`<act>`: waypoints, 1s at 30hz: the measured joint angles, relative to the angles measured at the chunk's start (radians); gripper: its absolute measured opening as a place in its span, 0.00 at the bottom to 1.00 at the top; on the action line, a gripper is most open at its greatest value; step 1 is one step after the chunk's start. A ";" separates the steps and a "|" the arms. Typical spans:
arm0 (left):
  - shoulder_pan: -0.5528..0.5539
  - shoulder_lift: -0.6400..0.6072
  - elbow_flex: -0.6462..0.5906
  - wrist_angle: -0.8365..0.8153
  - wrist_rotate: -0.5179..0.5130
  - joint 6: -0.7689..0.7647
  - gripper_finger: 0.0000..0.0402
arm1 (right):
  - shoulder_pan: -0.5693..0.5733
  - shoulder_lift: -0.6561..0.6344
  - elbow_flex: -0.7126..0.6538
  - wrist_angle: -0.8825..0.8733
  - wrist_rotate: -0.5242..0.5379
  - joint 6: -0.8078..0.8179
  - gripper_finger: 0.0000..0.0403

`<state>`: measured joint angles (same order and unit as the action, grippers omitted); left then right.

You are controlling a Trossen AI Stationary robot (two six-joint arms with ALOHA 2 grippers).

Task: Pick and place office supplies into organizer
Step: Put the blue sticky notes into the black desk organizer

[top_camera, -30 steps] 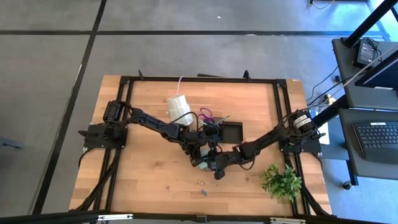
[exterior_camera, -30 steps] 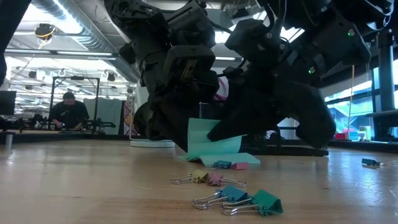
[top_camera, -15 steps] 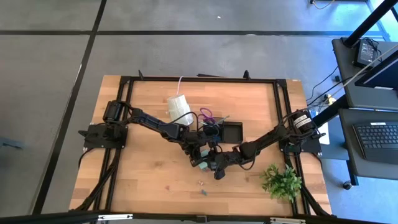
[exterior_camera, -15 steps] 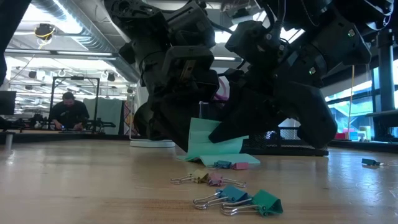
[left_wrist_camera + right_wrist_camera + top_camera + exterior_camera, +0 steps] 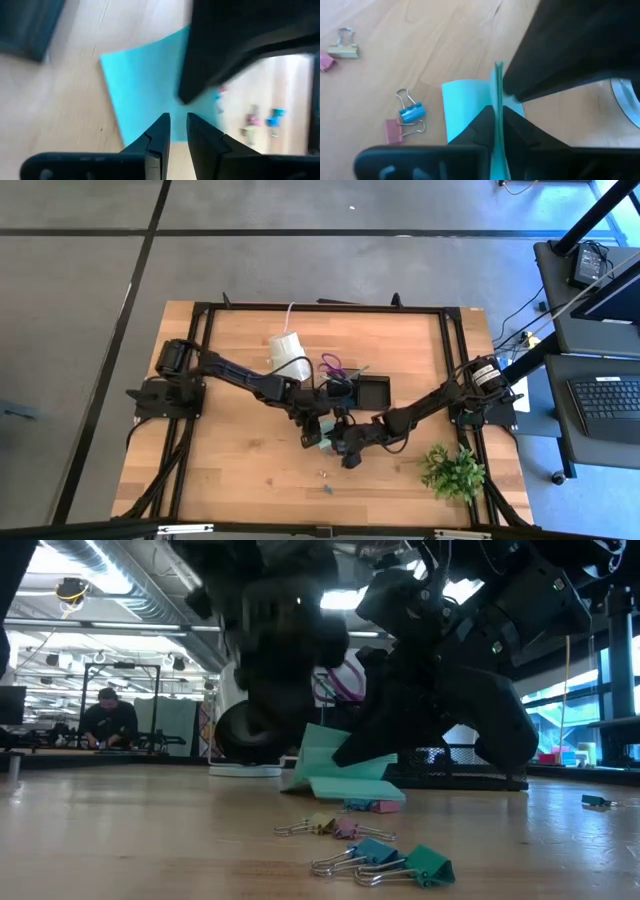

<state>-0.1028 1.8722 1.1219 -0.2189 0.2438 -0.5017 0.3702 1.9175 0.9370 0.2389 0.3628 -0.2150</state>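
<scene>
The mint-green sticky-note pad (image 5: 313,442) lies at mid-table, in front of the black organizer (image 5: 372,392). My right gripper (image 5: 495,112) is shut on the pad (image 5: 465,107) from the right. My left gripper (image 5: 178,120) hangs just above the pad (image 5: 140,85), its fingertips a narrow gap apart with nothing between them. In the low view it is a blur (image 5: 285,670) above the pad (image 5: 345,785). Purple-handled scissors (image 5: 332,365) stand in the organizer's left end. Small binder clips (image 5: 345,828) lie on the wood nearer the front edge. My right gripper pinches an upturned edge of the pad (image 5: 498,80) between its two fingers. The edge stands on end in the gap. The fingers slant down from the table's right. The rest of the pad spreads flat below, low over the table. My left gripper: I cannot tell whether it touches the pad.
A white roll (image 5: 288,352) stands at the back left of the work area. A green plant (image 5: 452,472) sits near the front right corner. More clips (image 5: 390,862) lie close to the front edge. Bare wood spreads to the left.
My left gripper has gone up from beside the pad and rolled a little. The pad has shifted slightly toward the table's left, its upturned edge still in my right gripper.
</scene>
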 joint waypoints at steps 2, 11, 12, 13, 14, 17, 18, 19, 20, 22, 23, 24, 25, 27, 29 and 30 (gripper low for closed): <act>-0.002 -0.034 0.001 -0.035 -0.025 0.024 0.15 | 0.000 0.000 0.014 -0.033 0.001 -0.001 0.05; -0.014 -0.194 0.000 -0.208 -0.132 0.069 0.15 | 0.000 0.000 0.071 -0.135 0.002 -0.002 0.04; -0.019 -0.219 0.000 -0.221 -0.158 0.070 0.15 | 0.000 -0.001 0.083 -0.159 0.002 -0.002 0.04; -0.024 -0.246 0.000 -0.233 -0.190 0.071 0.15 | 0.000 -0.006 0.095 -0.191 0.002 -0.002 0.03; -0.030 -0.274 0.000 -0.255 -0.223 0.077 0.15 | 0.000 -0.011 0.109 -0.220 0.002 -0.002 0.03; -0.046 -0.360 0.000 -0.308 -0.339 0.083 0.15 | -0.002 -0.034 0.154 -0.309 0.010 0.013 0.02; -0.051 -0.388 0.000 -0.323 -0.379 0.082 0.15 | -0.003 -0.042 0.170 -0.336 0.010 0.032 0.02; -0.056 -0.415 0.000 -0.333 -0.419 0.082 0.15 | -0.003 -0.051 0.188 -0.357 0.010 0.057 0.02; -0.062 -0.440 0.000 -0.346 -0.455 0.082 0.15 | -0.003 -0.063 0.205 -0.385 0.010 0.083 0.02; -0.072 -0.481 0.000 -0.369 -0.504 0.082 0.15 | -0.003 -0.091 0.240 -0.446 0.023 0.138 0.03; -0.079 -0.501 0.000 -0.392 -0.523 0.079 0.15 | -0.003 -0.105 0.260 -0.480 0.043 0.166 0.03; -0.085 -0.518 0.000 -0.408 -0.538 0.073 0.15 | -0.002 -0.121 0.278 -0.520 0.065 0.195 0.03; -0.089 -0.532 0.000 -0.413 -0.554 0.070 0.15 | 0.002 -0.142 0.293 -0.567 0.090 0.222 0.03; -0.102 -0.555 0.000 -0.452 -0.578 0.056 0.15 | 0.008 -0.183 0.322 -0.666 0.136 0.285 0.03; -0.112 -0.567 0.000 -0.459 -0.603 0.046 0.15 | 0.017 -0.234 0.341 -0.786 0.187 0.359 0.03; -0.115 -0.570 0.000 -0.470 -0.610 0.045 0.15 | 0.022 -0.262 0.342 -0.852 0.208 0.400 0.03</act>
<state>-0.2183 1.3022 1.1221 -0.6888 -0.3666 -0.4572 0.3927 1.6559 1.2785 -0.6131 0.5705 0.1851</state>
